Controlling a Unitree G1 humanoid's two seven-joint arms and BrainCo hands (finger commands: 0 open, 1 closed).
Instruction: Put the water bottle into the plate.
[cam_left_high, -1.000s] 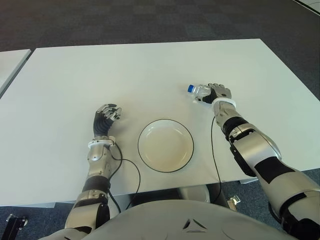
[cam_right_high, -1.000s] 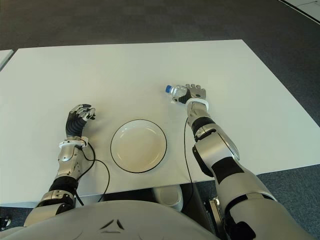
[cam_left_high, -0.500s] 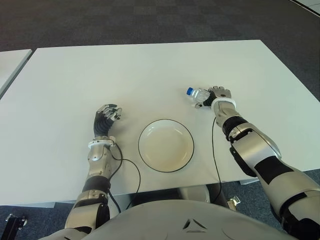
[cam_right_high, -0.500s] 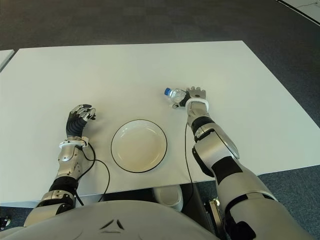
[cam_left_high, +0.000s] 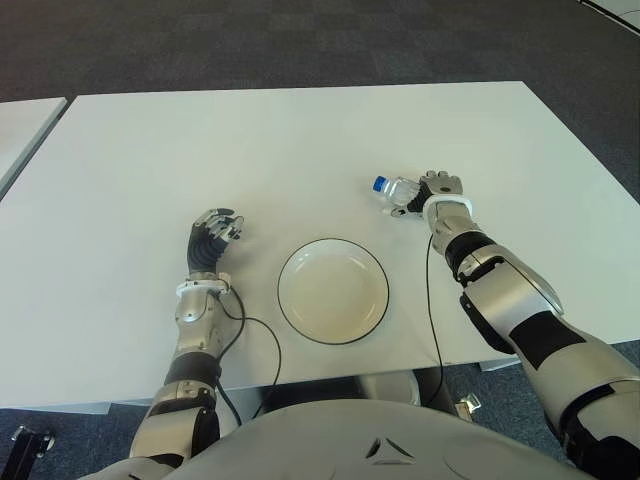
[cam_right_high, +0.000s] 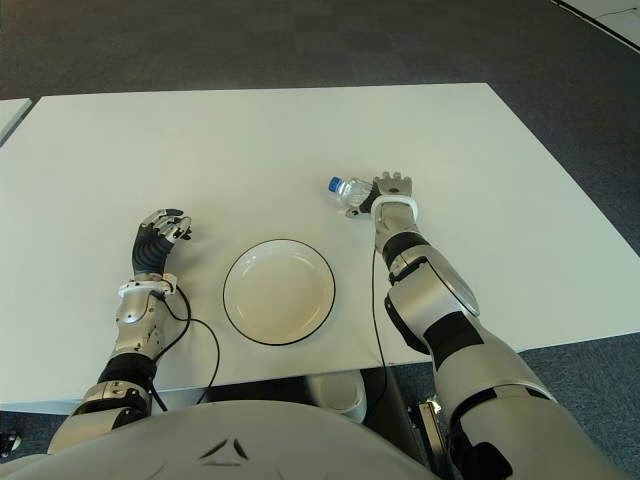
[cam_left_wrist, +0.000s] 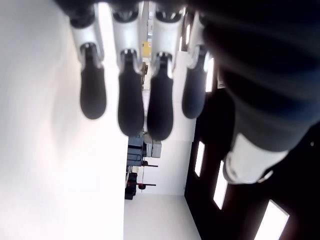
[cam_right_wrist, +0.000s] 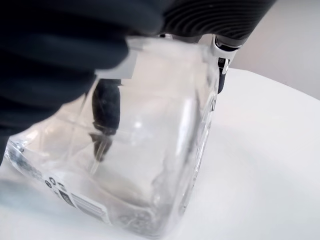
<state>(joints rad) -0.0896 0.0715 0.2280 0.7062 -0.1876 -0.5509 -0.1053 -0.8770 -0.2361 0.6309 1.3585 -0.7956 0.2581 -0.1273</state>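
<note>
right hand (cam_left_high: 438, 190) starts to close its fingers around the water bottle (cam_left_high: 396, 189), bottle lying tilted on the white table (cam_left_high: 300, 150), blue cap pointing left, beyond and right of the empty plate (cam_left_high: 333, 291). left hand (cam_left_high: 212, 236) left of plate, fingers curled, holding nothing.

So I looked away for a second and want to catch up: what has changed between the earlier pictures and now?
The right hand has started to close around the water bottle, which now lies on its side on the table, shifted only slightly from its earlier spot. It has not been carried toward the plate yet. The plate stayed in place, and the left hand, left of the plate, stayed curled and holds nothing.
</note>
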